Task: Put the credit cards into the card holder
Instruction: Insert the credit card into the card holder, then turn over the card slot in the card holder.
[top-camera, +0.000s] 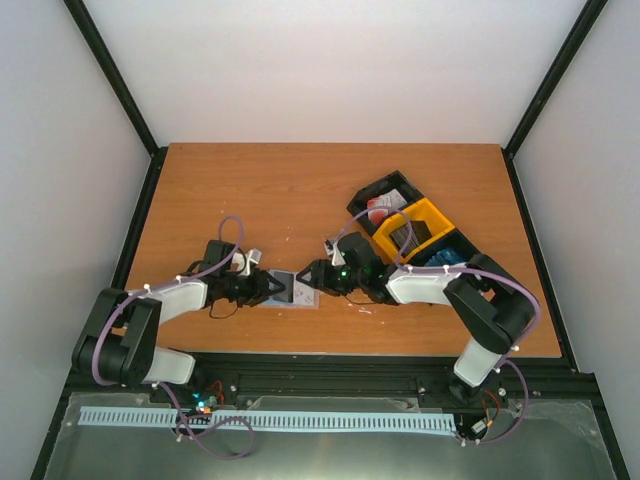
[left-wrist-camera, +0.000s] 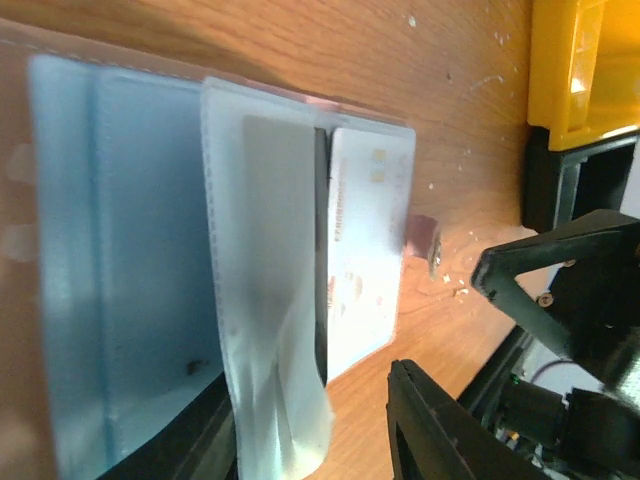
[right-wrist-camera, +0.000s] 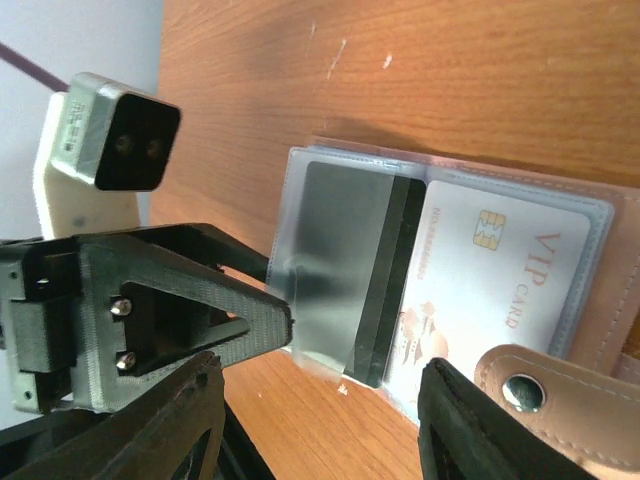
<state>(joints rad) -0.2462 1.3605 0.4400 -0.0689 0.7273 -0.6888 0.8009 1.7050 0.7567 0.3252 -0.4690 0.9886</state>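
Between the fingertips of the right tool (right-wrist-camera: 320, 372) nothing is held: the jaws are spread wide. The card holder (right-wrist-camera: 296, 200) is found just ahead of them, lying open and flat on the desk (right-wrist-camera: 400, 90). Across the holder from that tool, the left tool (right-wrist-camera: 280, 296) is seen with a gap between its fingers, released, its tips right at the rim of a clear sleeve (left-wrist-camera: 265, 300). Whether the sleeve is touched cannot be told.

Two credit cards (right-wrist-camera: 500, 270) are seated in the slots, a dark one on the left tool's side and a white one on the right tool's side. Their long axes are judged to run across the line joining the two tools, while the opened holder is stretched along that line. A tan strap (right-wrist-camera: 540, 385) with a snap is seen close beside one right finger.

Further cards are probably to be fetched from behind the right tool, where a black bin (top-camera: 368, 195) and a yellow bin (top-camera: 435, 212) are set alongside its forearm. The right arm is judged the nearer.

Bare orange-brown wood, lightly speckled, is presented by the desk. It is enclosed by white walls (top-camera: 330, 70) and black frame posts (top-camera: 110, 70).
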